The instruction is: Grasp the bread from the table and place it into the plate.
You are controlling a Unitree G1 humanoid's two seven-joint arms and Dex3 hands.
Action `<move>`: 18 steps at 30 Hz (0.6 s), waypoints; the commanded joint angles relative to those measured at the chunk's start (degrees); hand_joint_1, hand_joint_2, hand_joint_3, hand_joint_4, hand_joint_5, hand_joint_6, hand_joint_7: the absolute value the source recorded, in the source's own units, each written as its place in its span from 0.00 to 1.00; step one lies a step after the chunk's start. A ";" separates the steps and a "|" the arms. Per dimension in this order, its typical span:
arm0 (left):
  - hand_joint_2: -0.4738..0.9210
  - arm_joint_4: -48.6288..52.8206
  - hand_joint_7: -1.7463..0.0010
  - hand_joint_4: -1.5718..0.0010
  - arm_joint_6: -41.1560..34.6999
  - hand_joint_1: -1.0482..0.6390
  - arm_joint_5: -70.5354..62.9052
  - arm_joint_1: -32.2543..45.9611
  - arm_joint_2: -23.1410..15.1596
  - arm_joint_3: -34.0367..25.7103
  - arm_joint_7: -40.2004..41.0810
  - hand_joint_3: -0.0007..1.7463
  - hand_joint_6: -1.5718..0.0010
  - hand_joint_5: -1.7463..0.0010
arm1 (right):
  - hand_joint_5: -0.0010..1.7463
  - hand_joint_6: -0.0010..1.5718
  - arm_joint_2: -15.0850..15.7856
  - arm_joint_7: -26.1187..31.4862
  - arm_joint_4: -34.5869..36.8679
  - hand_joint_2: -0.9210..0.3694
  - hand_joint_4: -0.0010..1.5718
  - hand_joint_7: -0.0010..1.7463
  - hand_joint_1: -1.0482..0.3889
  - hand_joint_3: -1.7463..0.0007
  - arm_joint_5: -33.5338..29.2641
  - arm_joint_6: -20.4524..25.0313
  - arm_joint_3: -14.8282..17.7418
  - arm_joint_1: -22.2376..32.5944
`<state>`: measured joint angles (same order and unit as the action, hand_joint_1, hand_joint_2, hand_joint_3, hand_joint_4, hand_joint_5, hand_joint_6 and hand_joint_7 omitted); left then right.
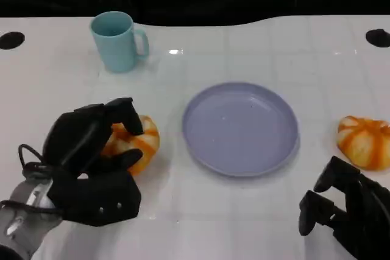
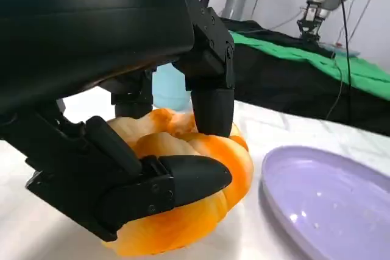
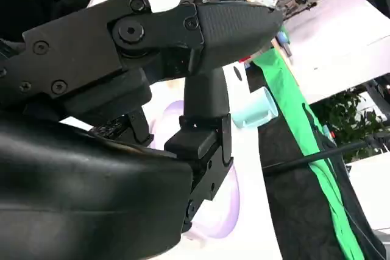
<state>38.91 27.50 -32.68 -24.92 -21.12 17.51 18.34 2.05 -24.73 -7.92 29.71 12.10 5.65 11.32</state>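
The lift is the step in hand. The left hand (image 1: 91,162) has closed around the bread (image 1: 137,144), which is held just above the table (image 1: 244,211) at about nine o'clock from the plate (image 1: 241,127), near it but apart. In the left wrist view, fingers (image 2: 210,98) press on top of the loaf and another wraps its near side — a clamp, and the loaf is lifted off the table. Next, I judge, comes a carry toward three o'clock, then release over the plate. The right hand (image 1: 344,211) rests at the plate's five o'clock, fingers curled and holding nothing. A second bread (image 1: 364,141) lies at the plate's three o'clock; a mug (image 1: 117,41) stands at eleven.
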 commanded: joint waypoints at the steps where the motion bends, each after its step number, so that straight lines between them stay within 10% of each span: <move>1: 0.69 -3.85 0.00 0.43 -0.74 0.50 2.83 -0.02 0.49 -2.18 -2.35 0.70 0.55 0.00 | 1.00 0.39 0.18 -0.10 0.77 0.00 0.47 0.89 0.32 0.81 -0.06 -1.01 0.53 -0.47; 18: 0.61 -2.54 0.00 0.42 -2.00 0.53 4.37 -8.00 7.55 -2.26 -4.91 0.79 0.54 0.00 | 1.00 0.39 0.45 -0.29 0.20 0.00 0.47 0.89 0.33 0.80 -0.35 -1.63 0.56 0.08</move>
<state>35.09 25.24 -27.64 -30.88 -14.37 14.97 12.34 1.93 -24.69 -7.26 29.11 11.08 5.65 11.08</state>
